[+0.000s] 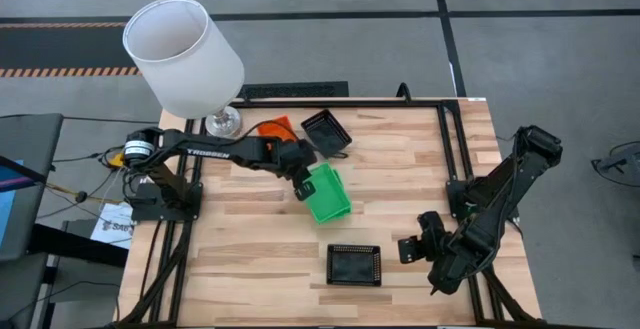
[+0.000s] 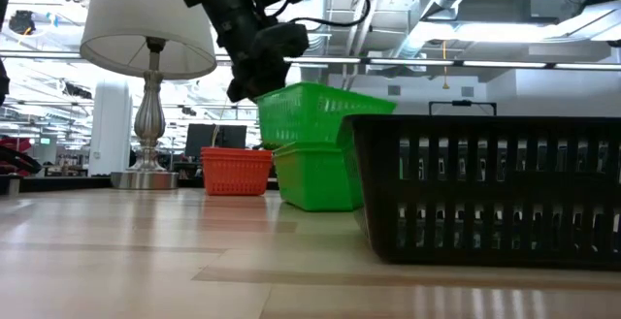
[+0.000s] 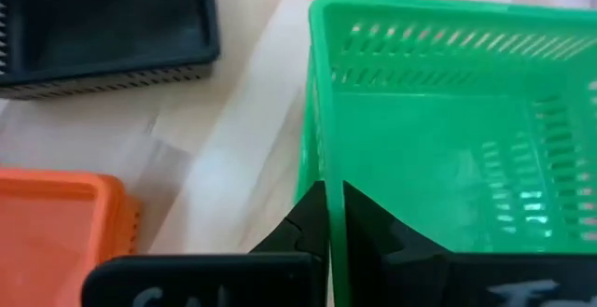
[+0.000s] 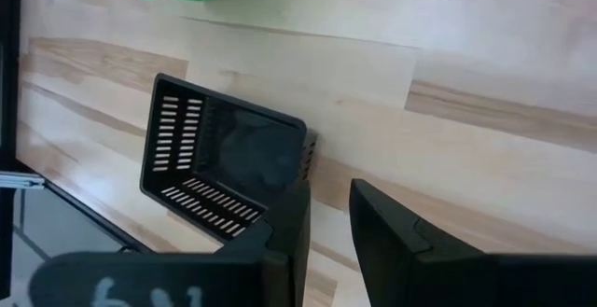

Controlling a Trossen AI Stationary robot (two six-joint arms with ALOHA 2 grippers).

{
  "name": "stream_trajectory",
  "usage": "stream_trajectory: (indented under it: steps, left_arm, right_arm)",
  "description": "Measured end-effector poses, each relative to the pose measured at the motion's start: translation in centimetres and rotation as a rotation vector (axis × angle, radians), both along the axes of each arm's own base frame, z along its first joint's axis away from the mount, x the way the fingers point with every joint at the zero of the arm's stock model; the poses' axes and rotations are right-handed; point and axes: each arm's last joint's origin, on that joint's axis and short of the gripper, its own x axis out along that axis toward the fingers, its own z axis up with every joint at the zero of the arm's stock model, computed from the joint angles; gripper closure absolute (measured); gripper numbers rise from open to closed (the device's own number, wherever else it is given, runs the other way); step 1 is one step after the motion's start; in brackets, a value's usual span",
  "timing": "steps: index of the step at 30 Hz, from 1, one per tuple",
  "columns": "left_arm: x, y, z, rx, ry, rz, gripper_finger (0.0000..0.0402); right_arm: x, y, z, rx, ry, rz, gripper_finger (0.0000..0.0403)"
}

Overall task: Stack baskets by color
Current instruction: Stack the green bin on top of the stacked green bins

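Green basket [image 3: 448, 158] wall sits pinched between the left gripper [image 3: 328, 216] jaws; the right gripper [image 4: 326, 216] jaws are partly open, empty, beside a black basket [image 4: 224, 162].

light: bright, even | glare: table [image 2: 291, 290] sheen | shadows: soft | blur: wrist close-ups

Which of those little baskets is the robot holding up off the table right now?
The upper green basket: the left gripper pinches its wall, tilting it over another green basket. The orange basket and black baskets sit untouched.
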Motion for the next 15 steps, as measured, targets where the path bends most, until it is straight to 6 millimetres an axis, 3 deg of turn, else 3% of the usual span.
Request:
stream_trajectory:
  steps: [8, 15]
  left_arm:
    - [0.8, 0.0, -1.4, 0.019, 0.04, -0.069, 0.0386]
    - [0.9, 0.0, -1.4, 0.022, 0.03, -0.071, 0.0317]
  right_arm:
    - [-0.1, -0.1, 0.0, -0.009, 0.007, 0.0, 0.0301]
    - [0.0, 0.0, 0.0, -0.003, 0.003, -0.001, 0.0301]
